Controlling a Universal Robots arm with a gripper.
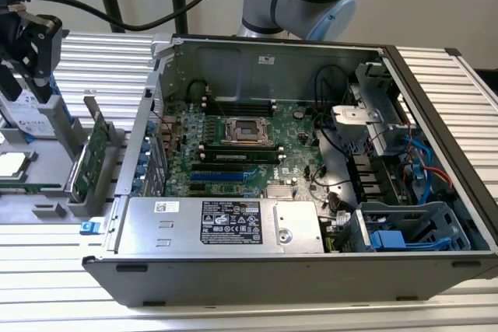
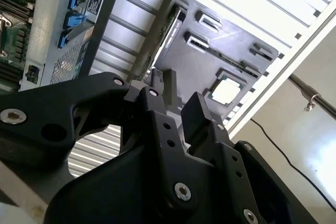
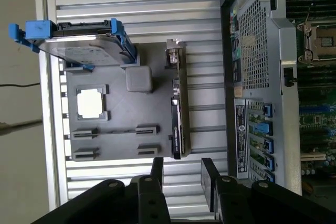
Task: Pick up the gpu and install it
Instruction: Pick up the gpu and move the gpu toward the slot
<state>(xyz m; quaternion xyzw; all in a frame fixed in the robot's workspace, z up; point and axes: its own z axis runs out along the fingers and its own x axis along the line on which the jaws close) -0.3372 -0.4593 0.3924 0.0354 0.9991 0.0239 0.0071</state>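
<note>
gpu is standing on edge in a slot of the grey holder tray. That puts it outside the open computer case, just beside the case on the exterior view's left.

We get the card edge-on in both wrist views, so the cooler face is hard to make out. The silver end bracket shows at one end in the first wrist view. In the second wrist view the black fingers cover the card's near end.

The gripper is spread with nothing in it. It hovers apart from the card, and the gap lines up with the thin edge. In the exterior view the tool head is cut off at the picture's left edge, so we can't tell its height over the tray.

Room-wise, the card sits near the case's outer wall on one side, with bare tray on the other. A hard drive in blue rails and a cpu chip share the tray, well apart from the card. The exterior view gives us the motherboard and its blue slots.
</note>
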